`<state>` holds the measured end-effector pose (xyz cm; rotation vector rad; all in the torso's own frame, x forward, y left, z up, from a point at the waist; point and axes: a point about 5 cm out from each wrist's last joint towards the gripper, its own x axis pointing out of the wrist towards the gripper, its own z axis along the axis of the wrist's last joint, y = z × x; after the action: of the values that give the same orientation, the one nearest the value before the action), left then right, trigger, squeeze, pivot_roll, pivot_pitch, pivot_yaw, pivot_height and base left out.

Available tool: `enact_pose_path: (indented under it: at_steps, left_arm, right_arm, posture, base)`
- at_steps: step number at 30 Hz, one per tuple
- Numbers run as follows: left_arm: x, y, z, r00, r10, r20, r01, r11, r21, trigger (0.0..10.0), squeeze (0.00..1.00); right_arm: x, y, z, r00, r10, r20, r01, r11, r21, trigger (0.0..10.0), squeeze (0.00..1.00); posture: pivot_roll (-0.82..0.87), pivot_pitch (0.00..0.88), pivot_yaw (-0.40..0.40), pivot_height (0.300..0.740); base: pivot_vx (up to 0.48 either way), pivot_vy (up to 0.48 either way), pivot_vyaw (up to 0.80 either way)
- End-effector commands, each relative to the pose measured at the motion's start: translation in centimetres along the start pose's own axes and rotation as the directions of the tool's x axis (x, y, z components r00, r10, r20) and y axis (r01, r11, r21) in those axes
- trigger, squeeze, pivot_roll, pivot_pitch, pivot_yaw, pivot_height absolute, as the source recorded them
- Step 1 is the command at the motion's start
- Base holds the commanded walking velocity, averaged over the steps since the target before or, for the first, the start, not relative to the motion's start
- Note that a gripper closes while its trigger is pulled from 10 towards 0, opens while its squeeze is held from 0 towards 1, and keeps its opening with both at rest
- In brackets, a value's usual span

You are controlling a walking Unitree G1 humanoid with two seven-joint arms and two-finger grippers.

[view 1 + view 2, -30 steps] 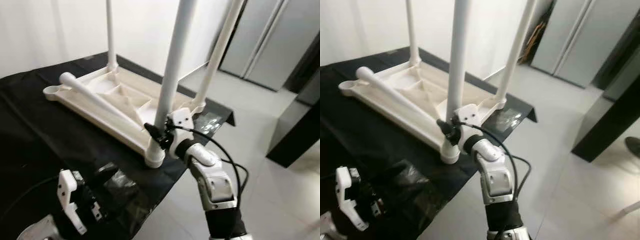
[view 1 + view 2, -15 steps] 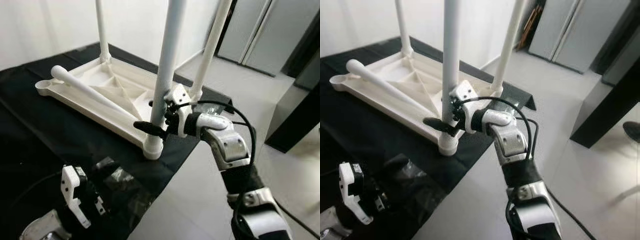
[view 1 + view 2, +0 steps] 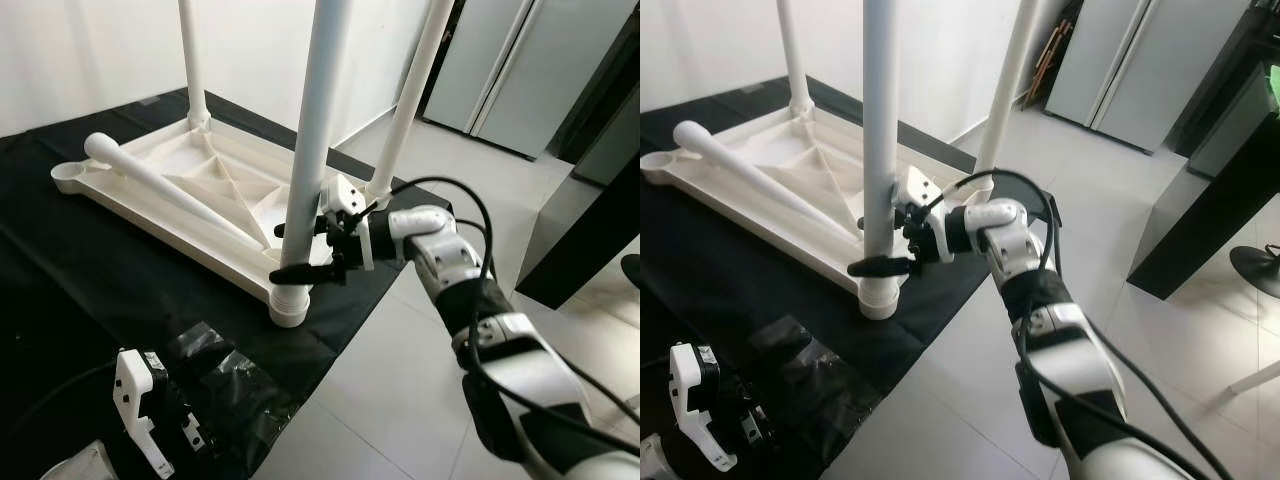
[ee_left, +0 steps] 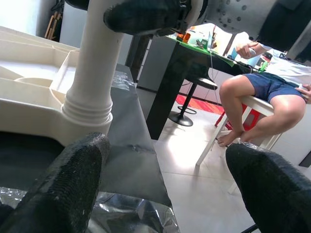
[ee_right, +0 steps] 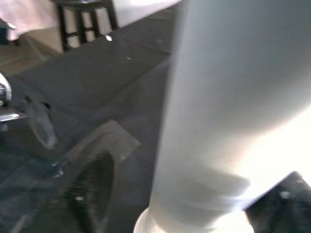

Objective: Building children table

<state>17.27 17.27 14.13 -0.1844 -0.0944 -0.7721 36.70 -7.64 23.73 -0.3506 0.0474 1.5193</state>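
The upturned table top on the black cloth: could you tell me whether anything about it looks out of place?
One leg lies loose across the upturned table top instead of standing like the other three, and the corner socket by its end is bare. The right gripper has its fingers around the near upright leg, low, above its socket.

The right arm reaches forward and leftward, its right gripper (image 3: pixel 296 251) spread wide (fingers one above the other); the left gripper (image 3: pixel 160 425) hangs low, fingers apart.
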Motion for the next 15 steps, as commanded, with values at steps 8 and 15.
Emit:
enact_pose_path:
  at_steps: [8, 15]
  left_arm:
    - [0.0, -0.4, 0.0, 1.0, -0.004, -0.001, 0.004, 1.0, -0.006, 10.0, 0.0]
    - [0.1, -0.4, 0.0, 1.0, -0.004, -0.001, 0.004, 1.0, -0.007, 10.0, 0.0]
  right_arm:
    - [-0.8, 0.2, -0.4, 0.994, 0.112, -0.01, -0.112, 0.993, -0.033, 0.0, 0.0]
    - [-2.2, 0.7, -1.8, 0.997, 0.081, -0.005, -0.081, 0.997, -0.021, 0.0, 0.0]
  posture:
    - [0.0, 0.127, -0.169, 0.74]
    - [-0.01, 0.128, -0.168, 0.74]
  base:
    - [0.0, 0.0, 0.0]
    - [0.0, 0.0, 0.0]
